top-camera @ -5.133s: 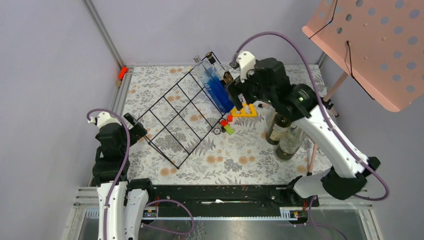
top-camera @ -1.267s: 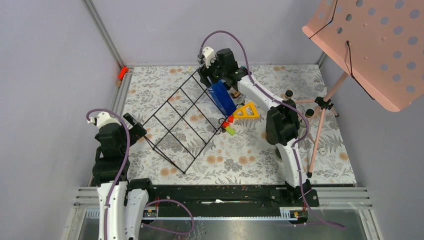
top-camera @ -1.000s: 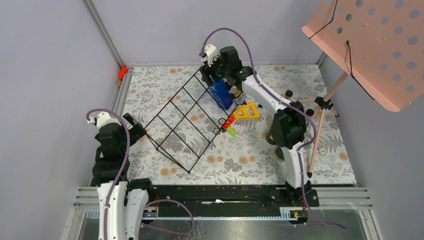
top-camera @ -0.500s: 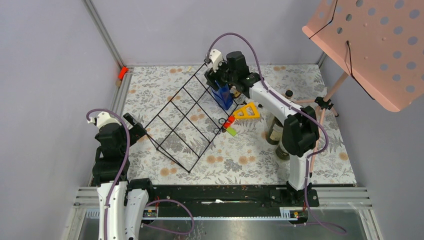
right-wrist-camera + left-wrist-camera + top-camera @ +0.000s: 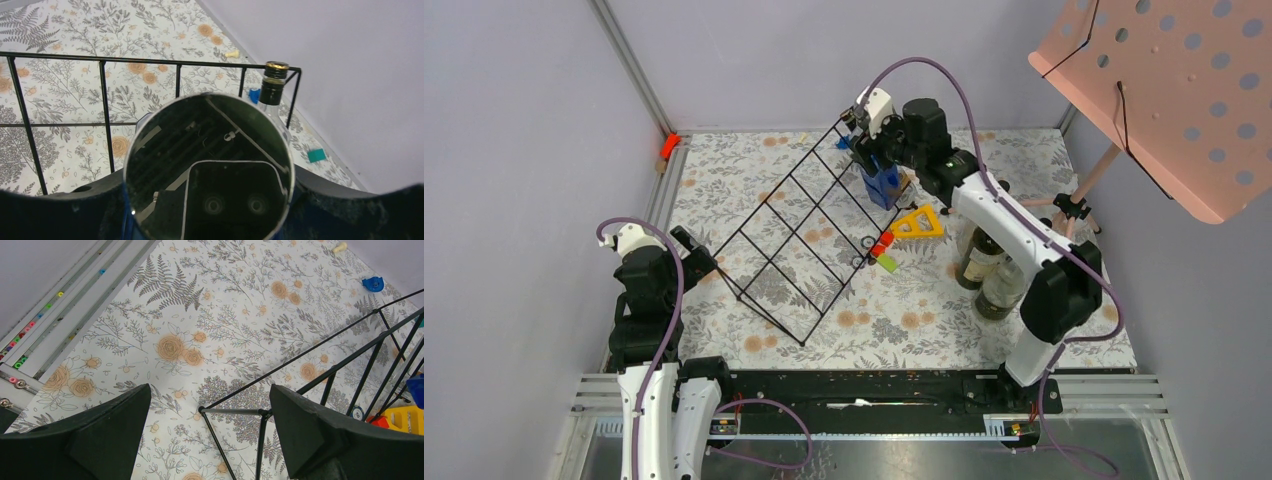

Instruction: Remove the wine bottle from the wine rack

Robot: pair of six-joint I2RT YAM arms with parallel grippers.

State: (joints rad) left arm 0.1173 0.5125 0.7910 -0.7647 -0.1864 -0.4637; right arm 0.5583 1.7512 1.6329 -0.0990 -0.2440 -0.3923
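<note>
Top external view; entries run from the arm bases outward, each placed against the wine rack (image 5: 799, 240).

1. Left gripper (image 5: 692, 258): just beside the rack's near-left corner, fingers spread wide, holding nothing. Judged idle, kept out of the working arm's way.
2. Wine rack: black wire grid lying diagonally on the floral worktop (image 5: 904, 320).
3. Two standing bottles (image 5: 984, 265): right of the rack, well apart from it.
4. Yellow triangle (image 5: 914, 222): just right of the rack's far half.
5. Right gripper (image 5: 874, 165): at the rack's far end, clamped on the blue wine bottle (image 5: 884, 187). The bottle's cap faces the wrist camera. Whether it is quite clear of the wires, I cannot tell.
6. Gold-capped bottle neck (image 5: 274, 80): at the rack's far corner, against the wire.
</note>
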